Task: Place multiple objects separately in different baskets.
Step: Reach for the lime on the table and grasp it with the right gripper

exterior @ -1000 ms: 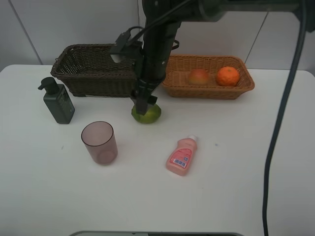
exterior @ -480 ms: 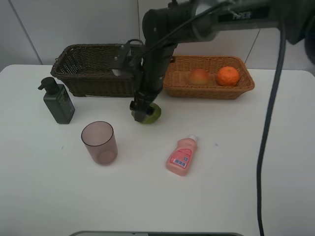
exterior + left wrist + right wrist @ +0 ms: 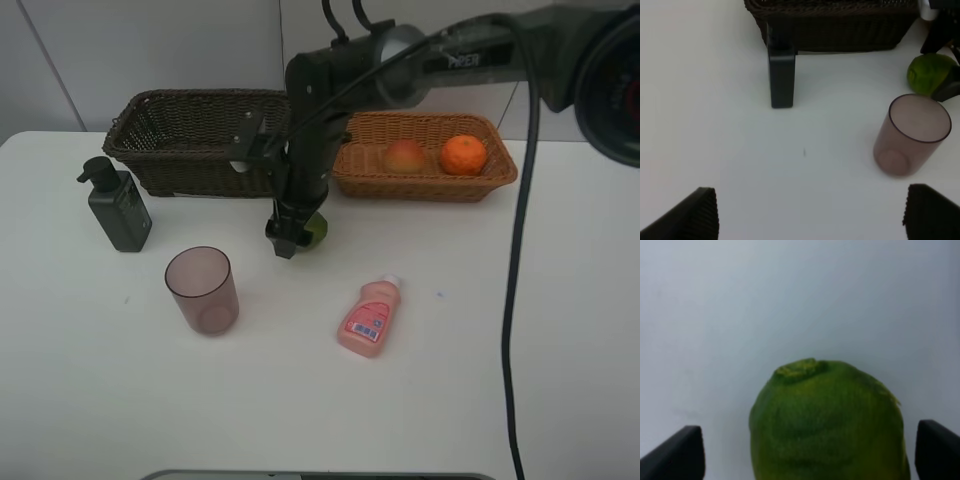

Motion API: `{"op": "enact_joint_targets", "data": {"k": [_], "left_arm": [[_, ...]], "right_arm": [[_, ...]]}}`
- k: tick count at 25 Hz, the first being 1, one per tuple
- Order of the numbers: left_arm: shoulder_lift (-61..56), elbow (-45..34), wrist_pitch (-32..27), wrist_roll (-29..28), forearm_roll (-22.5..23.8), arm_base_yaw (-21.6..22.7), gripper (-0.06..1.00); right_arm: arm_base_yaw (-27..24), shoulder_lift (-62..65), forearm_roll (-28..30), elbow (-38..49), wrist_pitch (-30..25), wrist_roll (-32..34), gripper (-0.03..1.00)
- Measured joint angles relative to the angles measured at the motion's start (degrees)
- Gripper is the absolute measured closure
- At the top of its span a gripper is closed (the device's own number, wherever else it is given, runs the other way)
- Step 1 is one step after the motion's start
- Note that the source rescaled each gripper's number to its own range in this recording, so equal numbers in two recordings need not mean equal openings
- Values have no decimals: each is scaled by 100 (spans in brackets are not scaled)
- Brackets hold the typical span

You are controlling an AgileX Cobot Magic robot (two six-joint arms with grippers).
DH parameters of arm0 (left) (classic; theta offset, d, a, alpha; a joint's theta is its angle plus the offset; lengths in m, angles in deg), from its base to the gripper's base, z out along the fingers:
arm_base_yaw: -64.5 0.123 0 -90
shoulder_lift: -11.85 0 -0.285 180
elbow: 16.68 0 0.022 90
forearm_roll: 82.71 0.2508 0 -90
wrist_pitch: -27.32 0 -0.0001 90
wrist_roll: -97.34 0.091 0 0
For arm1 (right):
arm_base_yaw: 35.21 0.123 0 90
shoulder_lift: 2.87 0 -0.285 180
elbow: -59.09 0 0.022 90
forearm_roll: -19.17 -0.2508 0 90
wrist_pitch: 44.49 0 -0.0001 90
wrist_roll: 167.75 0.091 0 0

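Done so far: peach-red fruit point(image 3: 403, 155) and orange point(image 3: 462, 155) lie side by side in the shallow light-tan wicker basket point(image 3: 425, 188); the deeper dark-brown wicker basket point(image 3: 190, 172) shows nothing inside, as far as the high view tells.

Left on the white table point(image 3: 500, 360): green round fruit point(image 3: 825, 420) just in front of the gap between the baskets; dark green pump bottle point(image 3: 120, 208) upright beside the dark basket; translucent pink cup point(image 3: 202, 290) upright; small pink labelled bottle point(image 3: 370, 318) lying flat; four of six to go, by my count.

Right fingers point(image 3: 680, 452) wide, one either side of the green fruit, daylight on both sides, no grip yet; left fingers point(image 3: 697, 215) wide and empty, hanging above the table near the cup.

Against a second ago: right arm stood nearly upright over the fruit, now leans in from the right and hides more of it; fruit, bottles, cup and baskets unmoved.
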Motion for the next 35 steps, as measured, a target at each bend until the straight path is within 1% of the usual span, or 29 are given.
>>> {"op": "enact_joint_targets", "data": {"k": [6, 7, 8, 9, 10, 11, 12, 35], "left_arm": [[0, 0, 0, 0, 0, 0, -1], [0, 0, 0, 0, 0, 0, -1], [0, 0, 0, 0, 0, 0, -1], [0, 0, 0, 0, 0, 0, -1], [0, 0, 0, 0, 0, 0, -1], [0, 0, 0, 0, 0, 0, -1], [0, 0, 0, 0, 0, 0, -1], [0, 0, 0, 0, 0, 0, -1]], "right_arm": [[0, -168, 0, 0, 63, 0, 12], [0, -192, 0, 0, 70, 0, 16], [0, -205, 11, 0, 77, 0, 22], [0, -212, 35, 0, 91, 0, 33], [0, -212, 82, 0, 107, 0, 46], [0, -212, 136, 0, 118, 0, 63], [0, -212, 149, 0, 118, 0, 69], [0, -212, 151, 0, 118, 0, 69]]}}
